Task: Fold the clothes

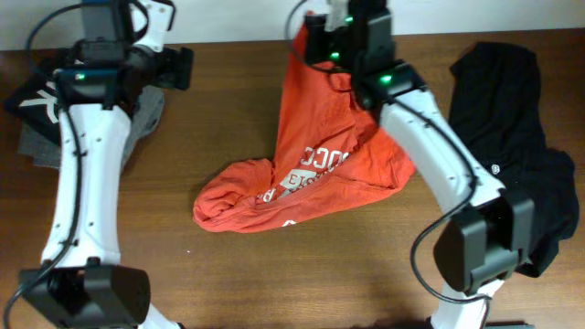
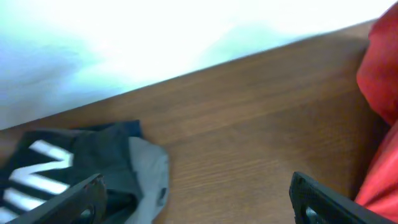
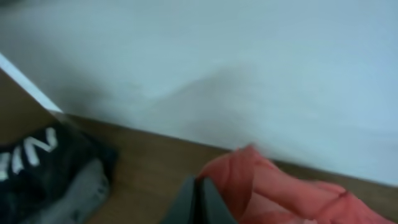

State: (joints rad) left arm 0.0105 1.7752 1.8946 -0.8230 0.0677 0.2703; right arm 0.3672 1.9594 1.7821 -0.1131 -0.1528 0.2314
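The red-orange T-shirt (image 1: 306,160) with white lettering lies bunched in the middle of the table, one end pulled up toward the back edge. My right gripper (image 1: 313,41) is shut on that raised end; in the right wrist view the closed fingers (image 3: 200,198) pinch the red fabric (image 3: 273,186). The larger black garment (image 1: 516,128) with a small white logo lies crumpled at the right. My left gripper (image 1: 178,68) is open and empty at the back left; its fingers (image 2: 199,205) hover above bare wood, and the shirt's edge (image 2: 379,81) shows at the right.
A black top with white letters (image 1: 32,96) and a grey garment (image 1: 146,114) lie piled at the far left, also in the left wrist view (image 2: 56,168). The table's back edge meets a white wall (image 2: 155,37).
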